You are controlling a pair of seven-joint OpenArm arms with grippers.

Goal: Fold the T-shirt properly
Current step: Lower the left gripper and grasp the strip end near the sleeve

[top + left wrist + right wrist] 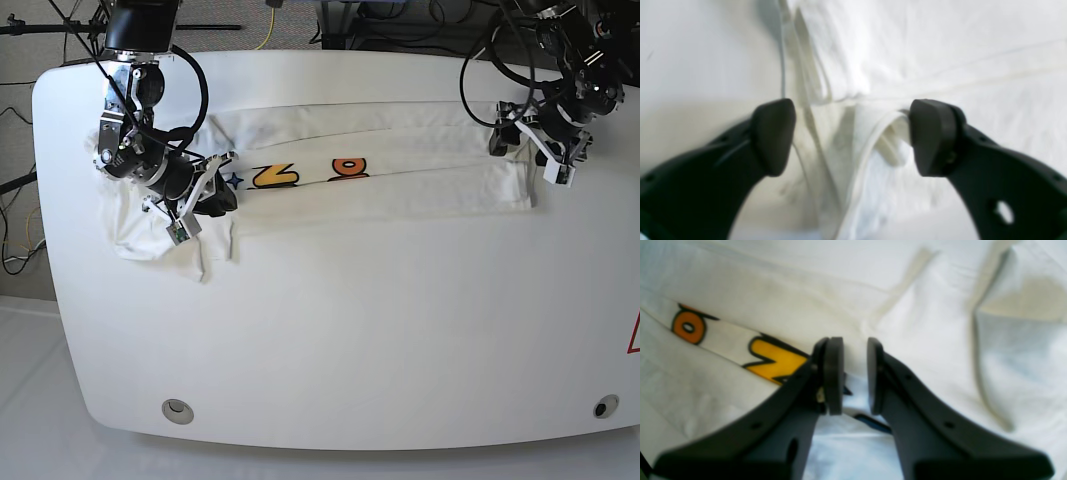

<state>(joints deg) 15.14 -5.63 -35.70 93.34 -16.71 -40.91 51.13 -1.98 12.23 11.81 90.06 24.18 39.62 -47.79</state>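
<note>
The right claw [855,375] is hovering nearly pressed together, pinching nothing, shirt [380,175] just beneath it. The shirt's long folded strip is running across the table [350,330] toward the left claw [851,136], which is spreading wide over its far end.

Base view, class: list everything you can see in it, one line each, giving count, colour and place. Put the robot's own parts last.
T-shirt: one, white with yellow and orange printed letters showing, folded into a long band across the far half of the table, rumpled at the end by the right gripper.
Table: one, white, fills most of the view; its near half is bare.
Round fittings: two, grey, at the table's near corners.
Cables: several, black and one yellow, beyond the far edge.
Left gripper: one, black, jaws wide apart, at the shirt's end.
Right gripper: one, black, jaws narrowly parted, over the shirt beside the print.
</note>
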